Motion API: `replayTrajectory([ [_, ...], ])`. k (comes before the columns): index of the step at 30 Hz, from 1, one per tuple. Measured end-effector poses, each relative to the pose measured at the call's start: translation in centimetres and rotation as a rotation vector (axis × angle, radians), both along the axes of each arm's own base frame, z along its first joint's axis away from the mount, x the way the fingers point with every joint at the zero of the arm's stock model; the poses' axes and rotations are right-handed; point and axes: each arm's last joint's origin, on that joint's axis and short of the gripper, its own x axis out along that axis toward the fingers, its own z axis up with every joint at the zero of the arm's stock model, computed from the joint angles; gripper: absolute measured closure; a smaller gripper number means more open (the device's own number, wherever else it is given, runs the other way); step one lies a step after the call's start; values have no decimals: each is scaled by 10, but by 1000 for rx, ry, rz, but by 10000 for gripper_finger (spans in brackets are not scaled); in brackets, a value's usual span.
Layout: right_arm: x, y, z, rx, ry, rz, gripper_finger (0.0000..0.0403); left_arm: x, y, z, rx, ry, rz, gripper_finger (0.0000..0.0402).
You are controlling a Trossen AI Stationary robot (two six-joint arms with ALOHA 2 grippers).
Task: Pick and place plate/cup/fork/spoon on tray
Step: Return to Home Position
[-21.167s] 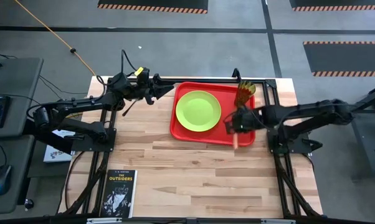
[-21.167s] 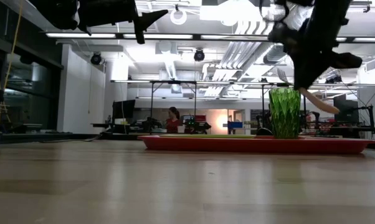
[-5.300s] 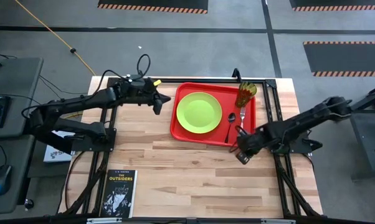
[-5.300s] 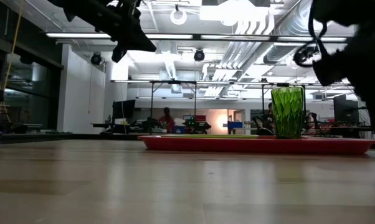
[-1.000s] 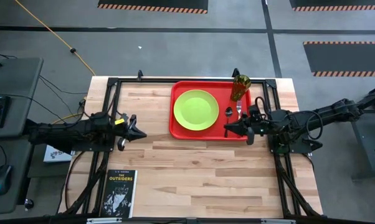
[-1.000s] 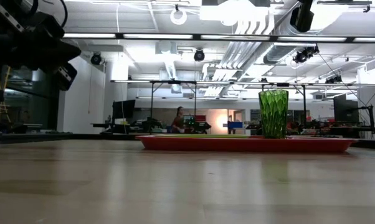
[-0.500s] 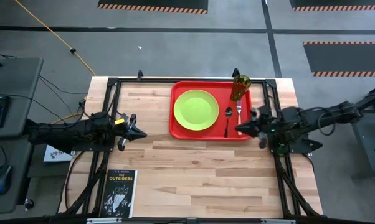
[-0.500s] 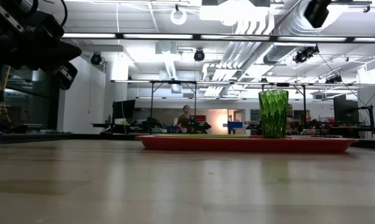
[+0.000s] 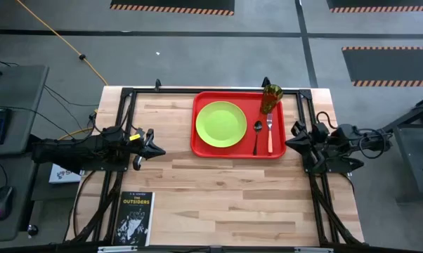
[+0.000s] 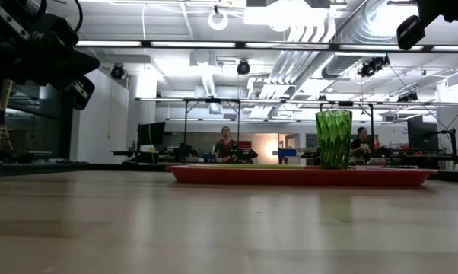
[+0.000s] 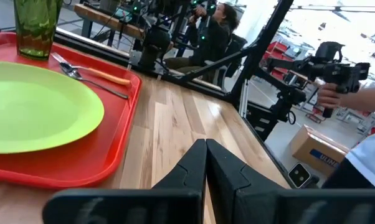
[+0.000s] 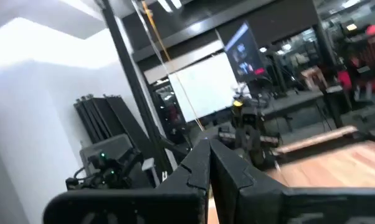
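The plate (image 9: 222, 124), cup (image 9: 270, 98), spoon (image 9: 256, 135) and fork (image 9: 270, 133) all sit on the red tray (image 9: 199, 149) at the table's (image 9: 211, 200) far side, and the left gripper (image 9: 159, 150) and right gripper (image 9: 289, 140) hang clear, pinched closed and empty, so only parking looks left.

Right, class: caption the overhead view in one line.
Plate, cup, spoon and fork sit on the red tray; left arm and right arm wait at opposite table edges.
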Motion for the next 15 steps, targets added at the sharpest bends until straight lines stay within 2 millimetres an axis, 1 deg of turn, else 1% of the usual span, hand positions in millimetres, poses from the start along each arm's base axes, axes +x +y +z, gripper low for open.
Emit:
replayTrajectory([
  [1,1,0,1,-21,1,-6,403,0,0,0,0,2,1,401],
  [7,4,-5,-14,-104,35,-75,403,1,1,-1,0,9,15,401],
  [12,12,-9,-37,-158,112,-169,403,1,0,0,0,8,15,401],
  [15,17,-12,-52,-157,159,-206,403,1,1,-1,0,16,15,401],
])
